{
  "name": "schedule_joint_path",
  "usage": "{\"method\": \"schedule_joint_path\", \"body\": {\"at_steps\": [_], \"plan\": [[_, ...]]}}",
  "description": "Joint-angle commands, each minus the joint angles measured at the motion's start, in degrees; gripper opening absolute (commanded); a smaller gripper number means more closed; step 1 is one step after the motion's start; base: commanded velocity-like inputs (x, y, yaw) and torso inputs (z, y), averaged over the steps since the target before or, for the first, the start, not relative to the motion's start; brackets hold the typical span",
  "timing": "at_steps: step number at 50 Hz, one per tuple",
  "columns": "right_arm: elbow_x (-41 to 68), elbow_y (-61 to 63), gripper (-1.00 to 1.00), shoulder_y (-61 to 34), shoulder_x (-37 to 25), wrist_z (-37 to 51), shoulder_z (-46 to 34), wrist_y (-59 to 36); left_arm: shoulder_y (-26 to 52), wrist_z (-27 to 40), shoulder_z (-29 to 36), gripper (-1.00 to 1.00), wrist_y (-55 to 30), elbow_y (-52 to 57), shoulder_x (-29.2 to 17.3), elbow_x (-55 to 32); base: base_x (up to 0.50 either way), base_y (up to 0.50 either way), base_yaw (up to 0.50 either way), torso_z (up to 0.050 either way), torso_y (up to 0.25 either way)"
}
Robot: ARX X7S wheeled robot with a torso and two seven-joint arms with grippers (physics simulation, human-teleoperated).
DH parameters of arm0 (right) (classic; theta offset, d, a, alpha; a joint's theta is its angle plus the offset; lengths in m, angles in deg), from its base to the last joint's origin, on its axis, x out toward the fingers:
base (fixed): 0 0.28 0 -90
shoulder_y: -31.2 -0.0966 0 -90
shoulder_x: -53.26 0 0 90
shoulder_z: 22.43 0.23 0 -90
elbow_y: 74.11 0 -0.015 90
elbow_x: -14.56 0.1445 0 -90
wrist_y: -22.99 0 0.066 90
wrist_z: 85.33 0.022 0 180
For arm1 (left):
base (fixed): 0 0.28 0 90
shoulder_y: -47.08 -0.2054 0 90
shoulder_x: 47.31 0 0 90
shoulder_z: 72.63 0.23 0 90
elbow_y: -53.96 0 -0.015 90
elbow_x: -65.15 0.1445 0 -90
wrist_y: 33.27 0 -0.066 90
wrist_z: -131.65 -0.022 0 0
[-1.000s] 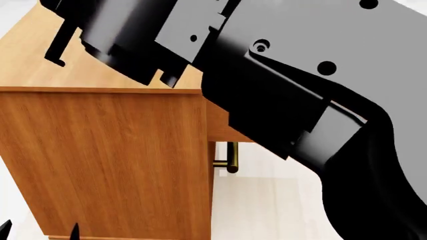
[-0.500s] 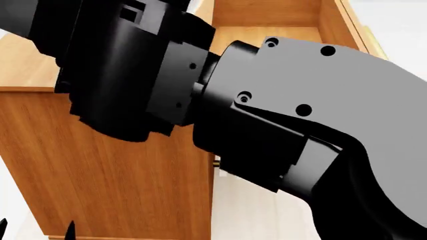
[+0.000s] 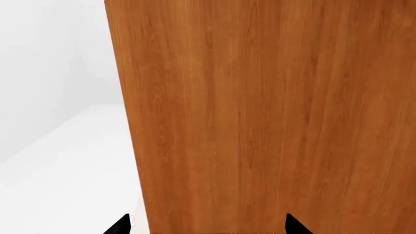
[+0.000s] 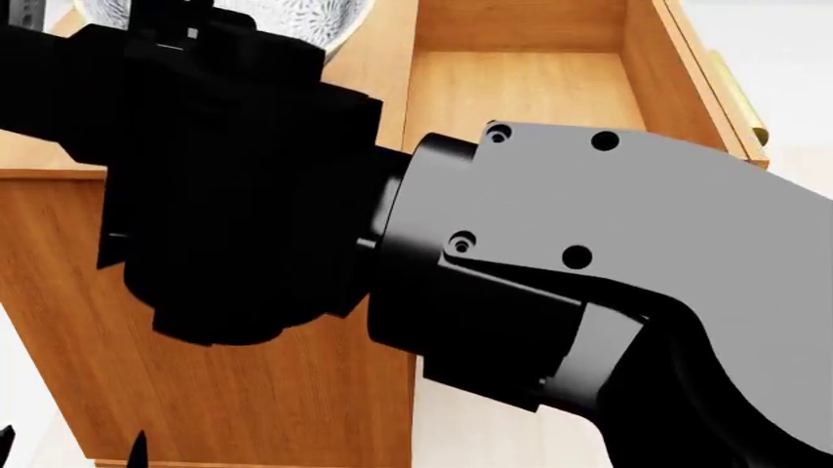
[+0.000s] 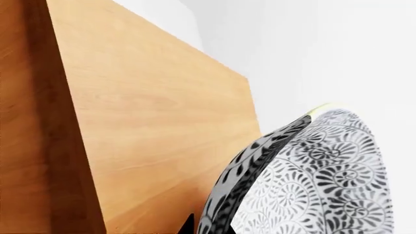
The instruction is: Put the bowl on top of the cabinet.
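Observation:
The bowl [image 5: 318, 170], white with a dense dark leaf pattern, is tilted on its side in the right wrist view. My right gripper [image 5: 208, 227] is shut on its rim, and one black fingertip [image 5: 186, 225] shows just outside the rim. It hangs over the flat top of the orange-brown cabinet [image 5: 162, 112]. In the head view only a sliver of the bowl [image 4: 293, 18] shows at the top edge, behind my right arm [image 4: 625, 224]. My left gripper [image 3: 208, 228] is open and faces the cabinet [image 3: 260, 122] side panel low down.
An open drawer [image 4: 534, 88] of the cabinet [image 4: 260, 409] lies right of the top surface, with a brass handle [image 4: 751, 107] at its far right. My left gripper [image 4: 72, 450] shows as two black tips at the lower left. Pale floor [image 3: 58, 165] lies beside the cabinet.
My right arm has swung down and left across the head view, now hiding most of the cabinet top. The bowl has come into sight at the top edge, and the open drawer now shows.

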Motion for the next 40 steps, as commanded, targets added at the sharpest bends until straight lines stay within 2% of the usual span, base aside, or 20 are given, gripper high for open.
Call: {"method": "schedule_joint_path", "body": {"at_steps": [1, 6, 7, 23, 40], "plan": [[1.0, 1.3, -1.0, -0.1, 0.0, -5.4, -0.5, -0.6, 0.1, 0.0, 0.7, 1.0, 0.1, -0.2, -0.1, 0.2, 0.0, 0.0, 0.0, 0.0, 0.0], [1.0, 1.6, -1.0, -0.6, 0.0, -5.3, -0.5, -0.7, 0.1, 0.0, 1.1, 1.0, 0.2, -0.3, -0.1, 0.6, 0.0, 0.0, 0.0, 0.0, 0.0], [1.0, 1.5, 1.0, -0.7, 0.0, -5.0, -0.5, -0.9, 0.0, 0.0, 1.2, 1.0, 0.2, -0.1, -0.1, 0.6, 0.0, 0.0, 0.0, 0.0, 0.0], [4.9, -0.8, 1.0, -4.2, 0.0, -4.1, -0.4, 0.3, -0.4, 0.0, 2.1, 1.0, 1.0, -0.1, -0.4, 1.5, 0.0, 0.0, 0.0, 0.0, 0.0], [6.5, 2.0, 1.0, -7.6, 0.0, -4.8, -0.5, 1.0, -0.5, 0.5, 1.9, 1.0, 1.2, 0.3, -0.8, 1.5, 0.0, 0.0, 0.0, 0.0, 0.0]]}}
